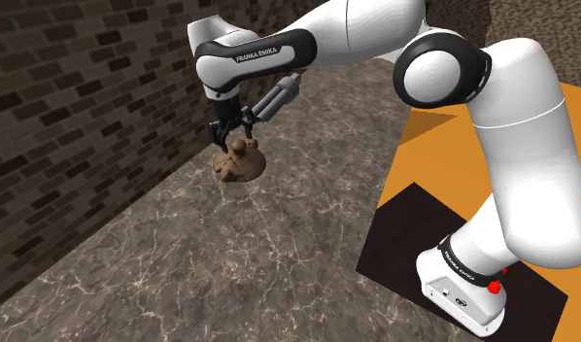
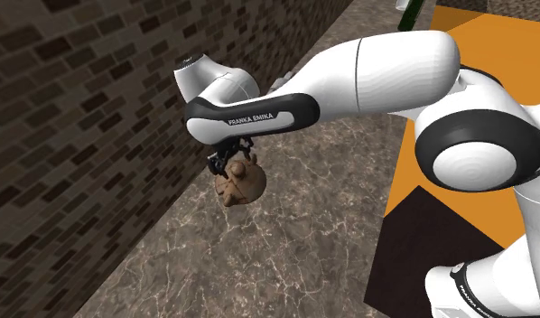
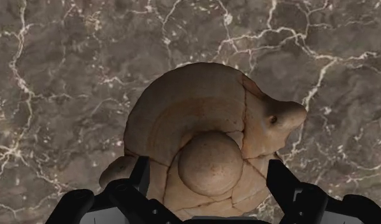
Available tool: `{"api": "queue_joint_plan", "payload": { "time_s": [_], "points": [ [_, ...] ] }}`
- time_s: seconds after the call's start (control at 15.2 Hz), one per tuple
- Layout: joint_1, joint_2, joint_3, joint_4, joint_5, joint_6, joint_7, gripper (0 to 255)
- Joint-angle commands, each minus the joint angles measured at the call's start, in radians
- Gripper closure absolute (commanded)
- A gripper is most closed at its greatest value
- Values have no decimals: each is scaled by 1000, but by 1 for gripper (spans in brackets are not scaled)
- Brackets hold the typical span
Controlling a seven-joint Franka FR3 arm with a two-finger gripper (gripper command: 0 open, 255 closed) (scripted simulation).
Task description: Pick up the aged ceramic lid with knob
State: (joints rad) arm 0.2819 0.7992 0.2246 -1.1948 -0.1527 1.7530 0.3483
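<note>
The lid (image 3: 202, 121) is a brownish, worn, cracked dome with a round knob (image 3: 208, 162) on top. My black gripper (image 3: 209, 173) is open over it, one finger on each side of the knob. In the shoulder view the lid (image 1: 239, 161) rests on the marble under the gripper (image 1: 235, 144), close to the brick wall. In the second exterior view the lid (image 2: 241, 182) seems to lie on the marble surface below the gripper (image 2: 230, 166).
A dark veined marble surface (image 1: 230, 262) runs along a dark brick wall (image 1: 75, 107) on the shoulder view's left. My stand (image 1: 463, 282) sits on a black mat over an orange floor at the lower right.
</note>
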Motion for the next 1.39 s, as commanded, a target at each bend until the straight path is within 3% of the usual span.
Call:
{"api": "queue_joint_plan", "payload": {
  "time_s": [0.0, 0.07, 0.13, 0.73, 1.32],
  "points": [
    [0, 5, -1, -13, -1, 18, 2, 0],
    [0, 6, -1, -13, -1, 18, 2, 0],
    [0, 6, -1, -13, -1, 19, 2, 255],
    [0, 6, -1, -12, -1, 18, 2, 255],
    [2, -33, 4, 45, 6, -77, -3, 255]
  ]
}}
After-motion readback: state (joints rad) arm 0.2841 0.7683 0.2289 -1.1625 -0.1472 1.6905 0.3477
